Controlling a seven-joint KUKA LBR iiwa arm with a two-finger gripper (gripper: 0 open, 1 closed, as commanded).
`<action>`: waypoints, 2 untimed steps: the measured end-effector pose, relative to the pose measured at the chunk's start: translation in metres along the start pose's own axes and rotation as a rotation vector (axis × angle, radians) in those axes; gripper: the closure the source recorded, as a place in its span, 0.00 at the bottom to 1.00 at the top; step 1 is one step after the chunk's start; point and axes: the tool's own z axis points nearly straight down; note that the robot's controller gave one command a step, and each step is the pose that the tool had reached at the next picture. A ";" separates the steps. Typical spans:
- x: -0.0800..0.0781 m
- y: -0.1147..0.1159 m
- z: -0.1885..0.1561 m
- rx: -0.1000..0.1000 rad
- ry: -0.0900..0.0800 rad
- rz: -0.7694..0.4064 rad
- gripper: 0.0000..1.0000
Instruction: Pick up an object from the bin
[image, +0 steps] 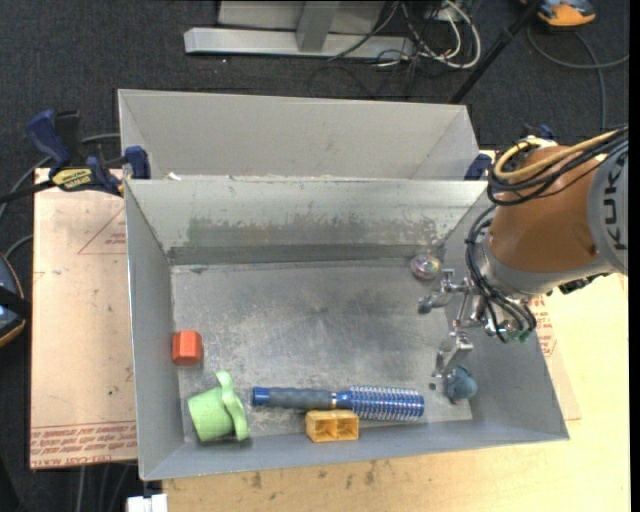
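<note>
The arm (612, 205) comes in from the right edge, a grey link with part of the KUKA lettering showing on it. The wrist end is wrapped in a fat orange cover (540, 235), rounded, and it's easily the biggest chunk of robot you can see. Yellow and black cables (522, 158) loop over the top of that cover. Another dark bundle of wires (498, 312) hangs off its lower left side, with a little green bit tucked in there. Below that the gripper (452, 352) sticks out, all shiny metal, pointing down and slightly left, with its tip sitting low in the right-hand part of the view.
</note>
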 end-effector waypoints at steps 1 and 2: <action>0.055 0.057 0.034 -0.001 -0.003 -0.150 0.00; 0.049 0.082 0.074 0.006 -0.027 -0.495 0.00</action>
